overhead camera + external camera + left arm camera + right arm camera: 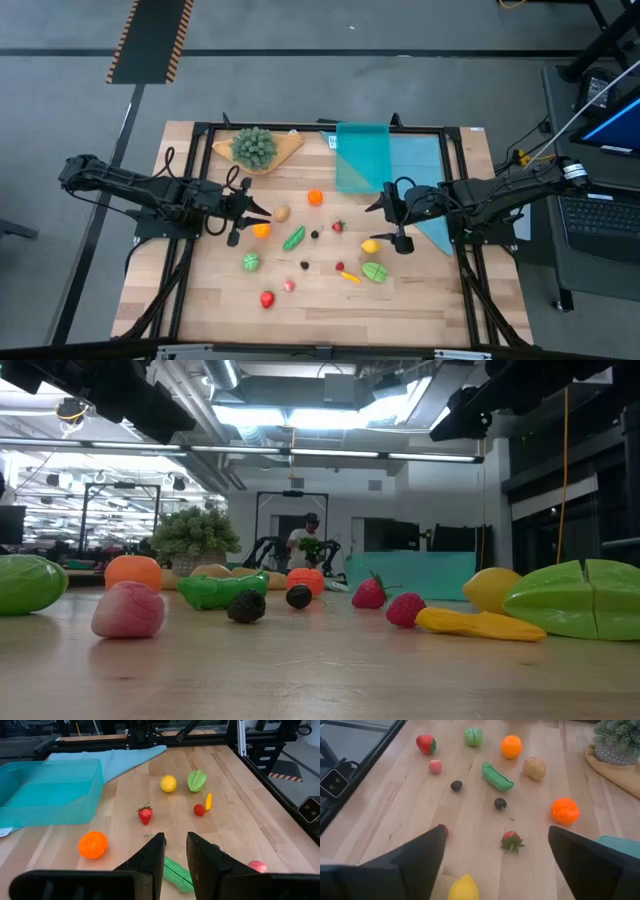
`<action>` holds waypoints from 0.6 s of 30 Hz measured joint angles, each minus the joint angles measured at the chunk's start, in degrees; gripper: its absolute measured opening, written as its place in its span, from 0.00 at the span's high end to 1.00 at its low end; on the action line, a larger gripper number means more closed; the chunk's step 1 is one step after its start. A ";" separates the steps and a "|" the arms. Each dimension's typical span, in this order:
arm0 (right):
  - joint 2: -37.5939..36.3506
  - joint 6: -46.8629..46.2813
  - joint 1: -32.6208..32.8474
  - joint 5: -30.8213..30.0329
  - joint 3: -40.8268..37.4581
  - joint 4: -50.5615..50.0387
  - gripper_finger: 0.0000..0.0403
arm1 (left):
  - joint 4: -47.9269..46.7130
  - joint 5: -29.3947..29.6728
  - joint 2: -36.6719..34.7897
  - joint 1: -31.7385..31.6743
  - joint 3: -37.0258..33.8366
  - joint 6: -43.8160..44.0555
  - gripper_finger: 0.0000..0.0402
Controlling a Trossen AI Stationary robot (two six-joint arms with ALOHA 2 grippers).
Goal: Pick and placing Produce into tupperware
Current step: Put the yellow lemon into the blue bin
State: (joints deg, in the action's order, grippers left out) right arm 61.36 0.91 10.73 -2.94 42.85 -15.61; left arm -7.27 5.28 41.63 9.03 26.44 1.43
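Wooden counter (320,300) seen whole only from above. Teal tupperware (361,157) empty at the far edge, on the blue cloth (425,170). Right hand (393,222) spread wide above the lemon (464,888). Left hand (243,212) nearly closed, gripping nothing, short of the green pea pod (176,872). Produce scattered between; strawberry (145,814) clearest from the wrists.

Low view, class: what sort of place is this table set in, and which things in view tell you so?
Probably a robotics lab or workshop. Bright strip lights hang from an open ceiling, another pair of robot arms stands on a bench beyond the table, a person works beside them, and toy produce lies on the wooden table.
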 joint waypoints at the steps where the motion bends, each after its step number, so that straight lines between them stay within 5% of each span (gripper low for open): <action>1: 0.00 -0.92 0.01 0.01 0.00 0.00 0.11 | -0.02 0.01 0.00 0.01 0.00 0.00 0.82; 18: 11.04 -12.10 5.10 -2.03 -0.02 -7.00 0.10 | -0.03 0.00 0.00 -0.01 0.00 0.07 0.82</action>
State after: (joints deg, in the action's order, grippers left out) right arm 72.40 -11.19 15.82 -4.97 42.83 -22.61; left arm -7.30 5.28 41.63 9.02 26.44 1.50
